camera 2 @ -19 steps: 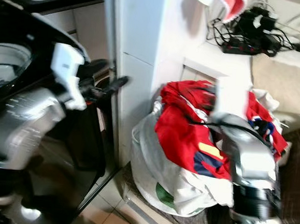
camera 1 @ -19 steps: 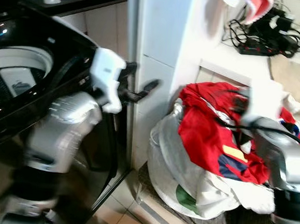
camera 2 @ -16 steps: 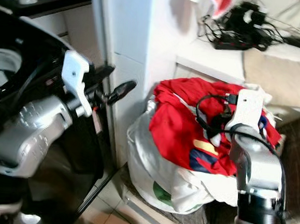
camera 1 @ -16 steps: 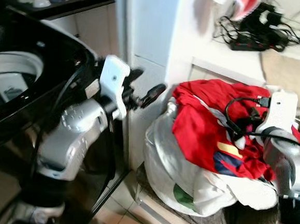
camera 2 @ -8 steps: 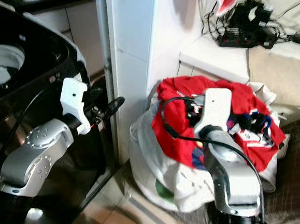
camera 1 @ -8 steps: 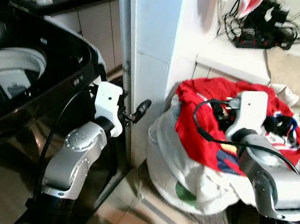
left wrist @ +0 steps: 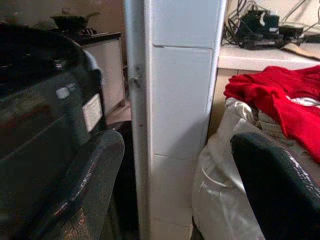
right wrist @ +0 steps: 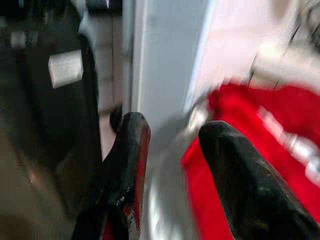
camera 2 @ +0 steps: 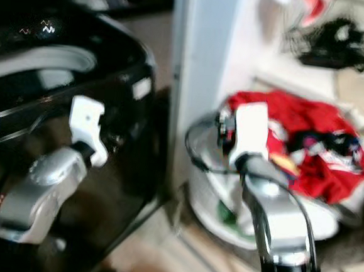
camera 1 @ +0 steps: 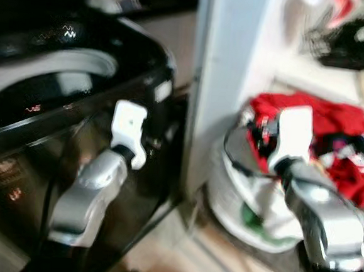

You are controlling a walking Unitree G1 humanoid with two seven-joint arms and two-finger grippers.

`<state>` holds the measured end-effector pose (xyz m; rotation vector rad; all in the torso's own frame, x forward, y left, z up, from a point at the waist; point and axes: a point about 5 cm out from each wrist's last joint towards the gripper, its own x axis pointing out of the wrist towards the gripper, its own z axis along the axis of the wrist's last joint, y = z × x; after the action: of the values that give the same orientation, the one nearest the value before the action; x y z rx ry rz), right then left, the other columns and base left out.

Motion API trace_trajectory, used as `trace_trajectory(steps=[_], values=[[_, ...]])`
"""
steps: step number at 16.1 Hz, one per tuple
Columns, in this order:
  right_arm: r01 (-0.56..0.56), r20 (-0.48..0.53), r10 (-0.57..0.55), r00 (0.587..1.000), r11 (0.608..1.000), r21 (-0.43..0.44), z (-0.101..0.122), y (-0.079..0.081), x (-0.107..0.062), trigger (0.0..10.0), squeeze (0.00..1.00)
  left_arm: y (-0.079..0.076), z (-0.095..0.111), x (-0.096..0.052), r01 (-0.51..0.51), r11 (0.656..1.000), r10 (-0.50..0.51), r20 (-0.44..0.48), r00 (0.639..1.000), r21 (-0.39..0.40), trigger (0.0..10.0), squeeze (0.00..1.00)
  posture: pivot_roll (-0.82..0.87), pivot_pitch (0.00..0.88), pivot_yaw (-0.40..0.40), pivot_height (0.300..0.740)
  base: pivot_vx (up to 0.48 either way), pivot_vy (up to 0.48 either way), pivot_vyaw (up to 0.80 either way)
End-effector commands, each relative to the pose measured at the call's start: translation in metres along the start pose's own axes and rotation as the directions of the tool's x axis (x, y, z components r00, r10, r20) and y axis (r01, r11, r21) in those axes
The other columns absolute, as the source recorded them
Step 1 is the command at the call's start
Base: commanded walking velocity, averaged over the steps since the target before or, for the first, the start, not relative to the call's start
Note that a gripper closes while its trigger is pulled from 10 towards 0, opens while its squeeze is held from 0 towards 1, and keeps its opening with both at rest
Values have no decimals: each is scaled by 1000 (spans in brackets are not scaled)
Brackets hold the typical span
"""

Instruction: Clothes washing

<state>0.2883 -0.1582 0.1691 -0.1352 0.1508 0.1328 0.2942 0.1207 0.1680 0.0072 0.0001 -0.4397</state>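
You're at the fetching step, I'd say: both grippers empty with fingers apart, left gripper point(left wrist: 170, 190) by the washer point(camera 1: 78, 96), right gripper point(right wrist: 170, 165) near the red clothes point(camera 1: 334, 129) heaped in the bag point(camera 1: 252, 204), so reach in and grab.

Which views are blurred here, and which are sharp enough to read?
Both eye views are smeared by motion, so the red clothes and washing machine lose their edges, with small glints on the machine's black top. The right wrist view is blurred too. The left wrist view is the sharpest: the white pillar reads clearly.
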Motion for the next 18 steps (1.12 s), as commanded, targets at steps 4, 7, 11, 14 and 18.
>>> trace_trajectory(steps=[4, 7, 11, 14, 18], values=[[0, 34, 1, 999, 1000, -17, 8, -1, 1, 10000, 0, 2, 11, 2, -9, 1000, 8, 36, 999, 21, 10000, 0, -58, 0, -6, 740, 306, 0, 0], [-11, 21, 12, 1000, 999, -53, -1, 3, -1, 10000, 0, 3, 7, 0, -6, 999, 5, 21, 1000, 35, 10000, 0, -57, 0, -7, 740, 411, 0, 0], [-59, -24, 59, 998, 998, 22, -11, 6, -4, 10000, 0, 3, 2, -2, -9, 999, 9, 0, 1000, 48, 10000, 0, -58, 0, -4, 740, 421, 0, -148], [-81, -25, 81, 996, 997, 3, -12, 8, -5, 10000, 0, 4, 2, -3, -15, 999, 15, -3, 1000, 48, 10000, 0, -58, 0, -5, 740, 420, 0, -267], [-96, -29, 96, 995, 995, 14, -14, 11, -7, 10000, 0, 4, 0, -4, -16, 998, 17, -14, 1000, 55, 10000, 0, -60, 0, -2, 740, 416, 0, 0]])
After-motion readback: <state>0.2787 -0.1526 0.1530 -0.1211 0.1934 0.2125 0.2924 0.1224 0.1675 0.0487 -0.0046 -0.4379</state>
